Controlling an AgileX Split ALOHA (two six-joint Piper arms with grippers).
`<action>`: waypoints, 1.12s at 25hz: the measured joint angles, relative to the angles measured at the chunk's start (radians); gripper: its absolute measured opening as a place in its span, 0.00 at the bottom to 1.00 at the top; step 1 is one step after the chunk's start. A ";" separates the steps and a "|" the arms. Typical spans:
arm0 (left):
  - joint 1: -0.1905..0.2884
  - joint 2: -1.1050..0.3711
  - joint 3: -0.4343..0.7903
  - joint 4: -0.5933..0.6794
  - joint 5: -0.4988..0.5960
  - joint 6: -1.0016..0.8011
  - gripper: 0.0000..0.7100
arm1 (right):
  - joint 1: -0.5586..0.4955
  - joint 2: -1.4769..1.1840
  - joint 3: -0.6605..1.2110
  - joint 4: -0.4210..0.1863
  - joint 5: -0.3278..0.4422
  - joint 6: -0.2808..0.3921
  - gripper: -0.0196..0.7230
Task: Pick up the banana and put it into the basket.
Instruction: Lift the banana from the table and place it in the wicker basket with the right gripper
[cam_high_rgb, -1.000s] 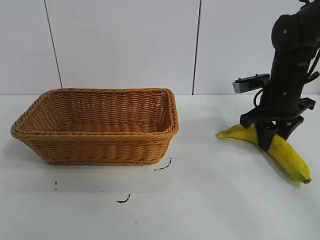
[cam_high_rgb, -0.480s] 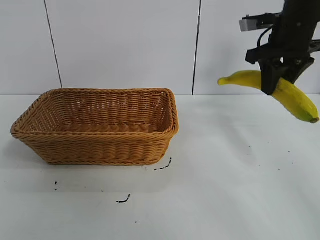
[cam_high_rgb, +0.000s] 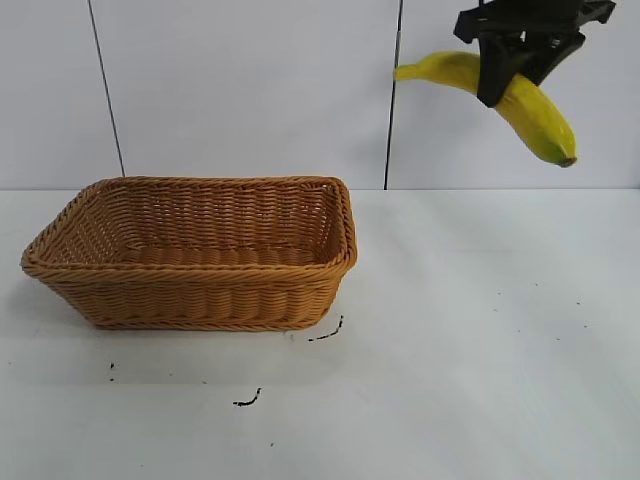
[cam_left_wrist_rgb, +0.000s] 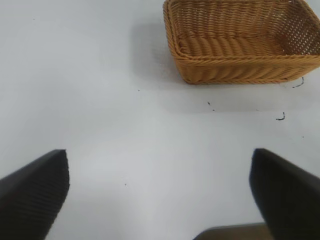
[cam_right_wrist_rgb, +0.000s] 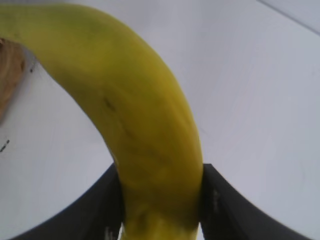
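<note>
The right gripper (cam_high_rgb: 510, 75) is up near the top right of the exterior view, high above the bench, and its black fingers are pinched onto the banana (cam_high_rgb: 535, 110) around the middle of its length. The banana hangs in the air, clear of everything below it. It slants across the gripper: the tapered stem end sticks out toward the basket's side, while the thicker end with the greenish, dark tip droops down and away toward the right edge of the bench. In the right wrist view the banana (cam_right_wrist_rgb: 135, 125) fills most of the frame, curving up from between the two dark fingers (cam_right_wrist_rgb: 227, 207), which press against it on either side.

The basket (cam_high_rgb: 195, 255) sits on the left half of the white bench (cam_high_rgb: 470, 340), well apart from the banana and lower than it. It stands upright on its base with its open top facing up, and I see nothing lying inside it. A few small dark marks (cam_high_rgb: 325, 335) dot the bench just in front of the basket's near right corner.

The left gripper (cam_left_wrist_rgb: 160, 200) hovers over bare bench off to the basket's left, fingers spread wide with nothing between them; the basket (cam_left_wrist_rgb: 240, 42) shows farther off in its wrist view.
</note>
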 joint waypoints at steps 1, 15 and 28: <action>0.000 0.000 0.000 0.000 0.000 0.000 0.98 | 0.027 0.005 -0.003 -0.001 -0.014 -0.030 0.46; 0.000 0.000 0.000 0.000 0.000 0.000 0.98 | 0.350 0.068 -0.005 -0.044 -0.318 -0.265 0.46; 0.000 0.000 0.000 0.000 0.000 0.000 0.98 | 0.368 0.268 -0.005 -0.059 -0.453 -0.274 0.46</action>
